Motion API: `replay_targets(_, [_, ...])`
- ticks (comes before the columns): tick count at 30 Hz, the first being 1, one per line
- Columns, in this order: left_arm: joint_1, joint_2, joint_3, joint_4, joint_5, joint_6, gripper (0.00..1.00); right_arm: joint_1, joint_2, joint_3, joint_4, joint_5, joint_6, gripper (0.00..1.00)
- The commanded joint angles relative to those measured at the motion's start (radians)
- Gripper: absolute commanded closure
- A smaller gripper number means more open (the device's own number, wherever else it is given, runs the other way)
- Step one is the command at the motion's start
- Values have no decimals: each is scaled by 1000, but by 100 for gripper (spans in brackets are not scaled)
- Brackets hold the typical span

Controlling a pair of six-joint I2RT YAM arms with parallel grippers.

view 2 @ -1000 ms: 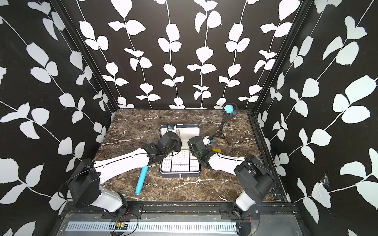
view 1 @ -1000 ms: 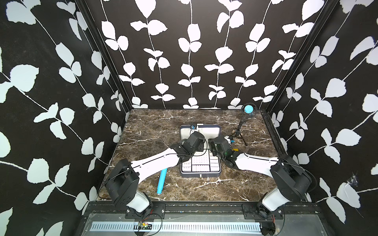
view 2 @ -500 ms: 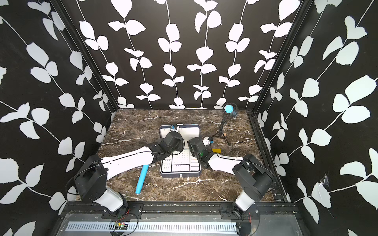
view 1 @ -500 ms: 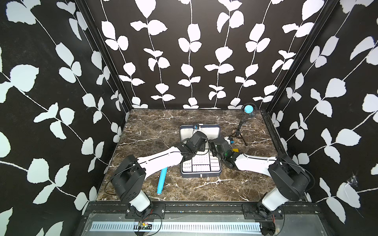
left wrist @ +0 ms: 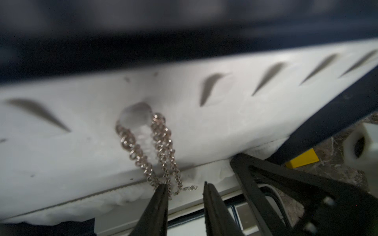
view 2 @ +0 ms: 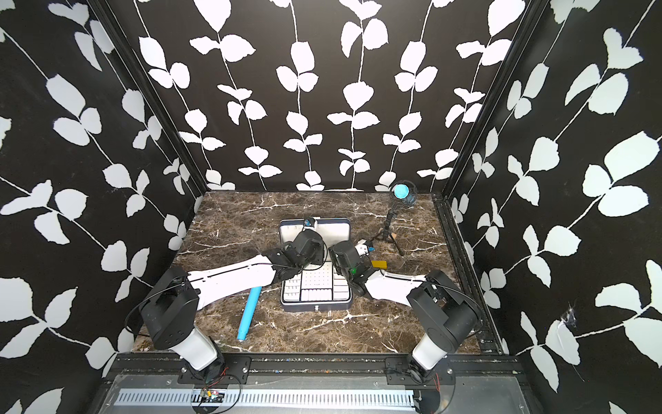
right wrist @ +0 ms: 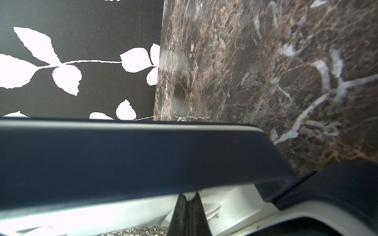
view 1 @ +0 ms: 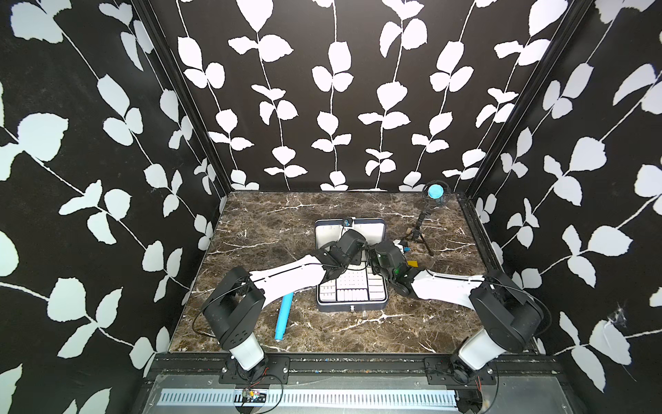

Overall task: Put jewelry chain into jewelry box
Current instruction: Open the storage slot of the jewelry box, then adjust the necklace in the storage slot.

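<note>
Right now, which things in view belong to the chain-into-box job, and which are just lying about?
Job in hand: jewelry chain; open jewelry box; left hand; right hand.
Lying about: blue tube; yellow block; small tripod.

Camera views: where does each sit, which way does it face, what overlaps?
Top views: high at the front, looking down on the table and open jewelry box; both arms show.
Left wrist: behind the left tool, facing the white-lined lid where the jewelry chain is looped on a hook; open tool tips show.
Right wrist: behind the shut right tool, facing the lid's rim, table and wall beyond.
Shared: both wrist views catch the jewelry chain and lid.
</note>
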Motion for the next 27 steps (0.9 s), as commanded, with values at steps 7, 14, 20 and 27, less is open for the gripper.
replay_targets(7, [0, 30, 43, 16, -33, 15, 70, -3, 14, -13, 33, -33, -11, 100])
replay_targets(14, [0, 53, 51, 22, -43, 18, 73, -2, 13, -17, 44, -45, -9, 100])
replay_targets(20, [4, 65, 48, 24, -56, 10, 73, 0, 10, -20, 47, -48, -8, 100])
replay_targets(27, [12, 68, 36, 34, -45, 0, 81, 2, 8, -18, 47, -50, -9, 100])
